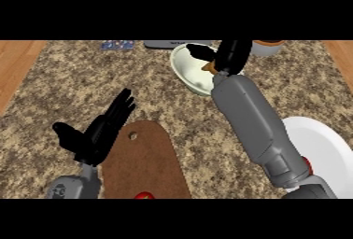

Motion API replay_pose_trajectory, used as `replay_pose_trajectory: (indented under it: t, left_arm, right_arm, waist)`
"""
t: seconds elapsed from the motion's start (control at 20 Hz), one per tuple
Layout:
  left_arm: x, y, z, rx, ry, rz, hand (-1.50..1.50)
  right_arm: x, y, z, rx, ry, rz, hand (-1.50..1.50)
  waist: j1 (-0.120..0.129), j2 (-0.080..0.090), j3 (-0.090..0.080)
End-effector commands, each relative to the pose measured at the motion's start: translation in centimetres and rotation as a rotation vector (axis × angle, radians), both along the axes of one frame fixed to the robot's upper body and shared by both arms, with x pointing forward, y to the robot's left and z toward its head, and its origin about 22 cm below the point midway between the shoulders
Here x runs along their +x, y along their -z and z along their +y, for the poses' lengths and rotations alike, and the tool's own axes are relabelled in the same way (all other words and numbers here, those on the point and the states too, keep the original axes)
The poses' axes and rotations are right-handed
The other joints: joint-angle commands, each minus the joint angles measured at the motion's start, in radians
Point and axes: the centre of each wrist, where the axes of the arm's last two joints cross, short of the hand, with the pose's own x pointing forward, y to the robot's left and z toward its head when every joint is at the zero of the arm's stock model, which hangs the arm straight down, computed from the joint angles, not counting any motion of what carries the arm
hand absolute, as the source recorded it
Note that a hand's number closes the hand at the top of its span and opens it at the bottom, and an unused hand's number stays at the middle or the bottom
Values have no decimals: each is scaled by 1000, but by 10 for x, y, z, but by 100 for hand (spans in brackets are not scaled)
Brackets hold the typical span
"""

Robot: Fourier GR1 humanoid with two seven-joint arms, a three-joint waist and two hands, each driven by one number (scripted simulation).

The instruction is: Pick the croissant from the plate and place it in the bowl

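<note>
The speckled stone counter (62,93) filled nearly the whole view, with strips of wooden floor past its left and right edges. My right forearm (257,126) crossed it on a slant, from the lower right corner up toward the far edge. Beside that arm, at the right edge, sat the white plate (324,149), a small bit of something red on it peeking out past the arm. Low in the middle lay a brown cutting board (144,163) with a small hole near its rounded far end, and something small and red (143,195) showed at its near end.

My left hand (103,130) rested over the left rim of that board, fingers straight and lifted, thumb spread out to the left, holding nothing. Open counter stretched all round it, left and ahead.

The pale bowl (189,70) stood near the far edge, tilted so its hollow faced me. My right hand (231,56) hung over the bowl's right side, open with the thumb spread, the croissant (206,68) let go; only a small tan bit of it peeked out at the fingers' left, lying in the bowl. Behind the bowl, crowding the far edge, were a grey flat object (162,44), a blue packet (116,45) and a cylindrical container (265,47).
</note>
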Motion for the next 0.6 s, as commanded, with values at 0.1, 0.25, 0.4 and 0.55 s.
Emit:
replay_pose_trajectory:
  t: [0.1, 0.25, 0.4, 0.55]
  left_arm:
    - [-2, 0, -8, 8, -11, 16, 0]
    - [-6, 11, 9, 9, -48, 41, 0]
    - [-3, 4, 11, 22, -55, 14, 0]
    - [-15, 12, 17, 8, -68, 42, 0]
  right_arm:
    - [-62, 20, 28, 153, -115, -153, -150]
    - [-98, 28, 39, 144, -183, -219, -150]
    - [-138, 44, 46, 155, -234, -265, -150]
    - [-184, 79, 49, 136, -268, -211, 150]
  waist:
    - [-17, -19, -1]
    - [-48, -27, -3]
    - [-64, -30, -3]
    - [-67, -34, -4]
